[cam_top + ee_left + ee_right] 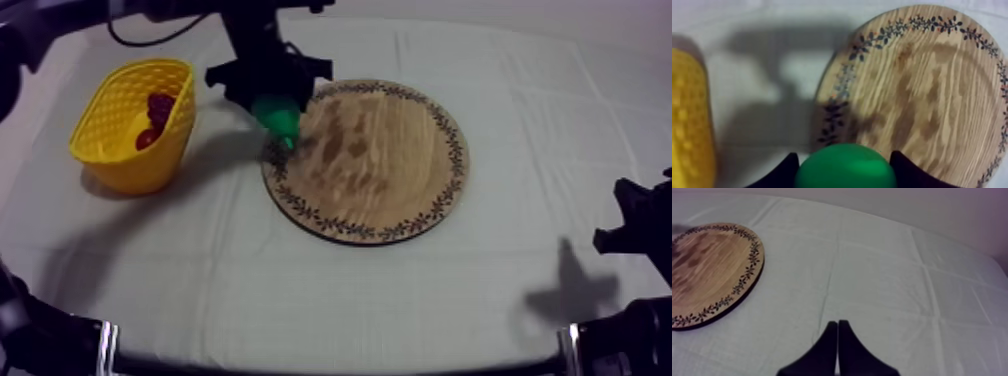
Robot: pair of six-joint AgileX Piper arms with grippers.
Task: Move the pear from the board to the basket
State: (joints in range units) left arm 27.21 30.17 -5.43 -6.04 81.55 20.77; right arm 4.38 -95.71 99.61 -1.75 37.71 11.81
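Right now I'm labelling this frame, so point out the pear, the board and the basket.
pear (277, 114): top view, middle of its green body.
board (385, 165): top view, bare wood near its centre.
basket (140, 168): top view, its outer front wall.

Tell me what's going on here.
The left gripper is shut on the pear and holds it over the rim of the board, on the side toward the basket. The basket stands on the cloth with small red fruit inside. The right gripper, shut on nothing, hangs over cloth right of the board.
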